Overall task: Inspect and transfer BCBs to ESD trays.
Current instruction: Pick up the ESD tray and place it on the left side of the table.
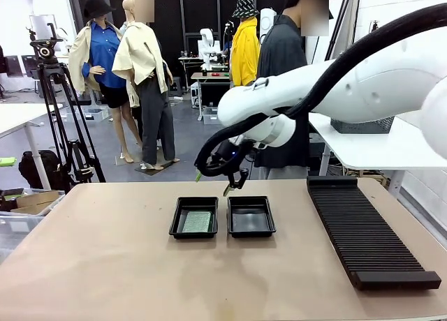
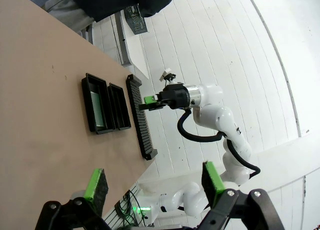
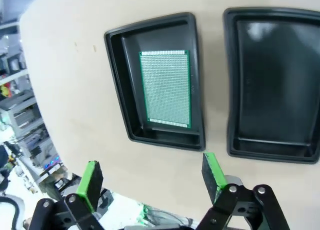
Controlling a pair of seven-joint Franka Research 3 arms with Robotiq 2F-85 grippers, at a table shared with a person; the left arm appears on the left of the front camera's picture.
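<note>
Two black ESD trays lie side by side at the table's middle. The left tray (image 1: 174, 225) (image 3: 116, 75) (image 2: 90, 107) holds one green PCB (image 1: 197, 221) (image 3: 165, 88) lying flat on its floor. The right tray (image 1: 251, 222) (image 3: 272, 80) (image 2: 119, 107) has a bare floor. My right gripper (image 1: 213, 182) (image 3: 151, 179) (image 2: 147, 104) hangs open above the far edge of the trays, holding nothing. My left gripper (image 2: 155, 185) is open too, high and well off from the trays, with nothing between its green pads.
A long black ribbed rack (image 1: 363, 230) (image 2: 140, 120) lies on the table to the right of the trays. A person (image 1: 283, 63) stands at the far side behind the right arm. The tan table (image 1: 105, 265) is bare at front and left.
</note>
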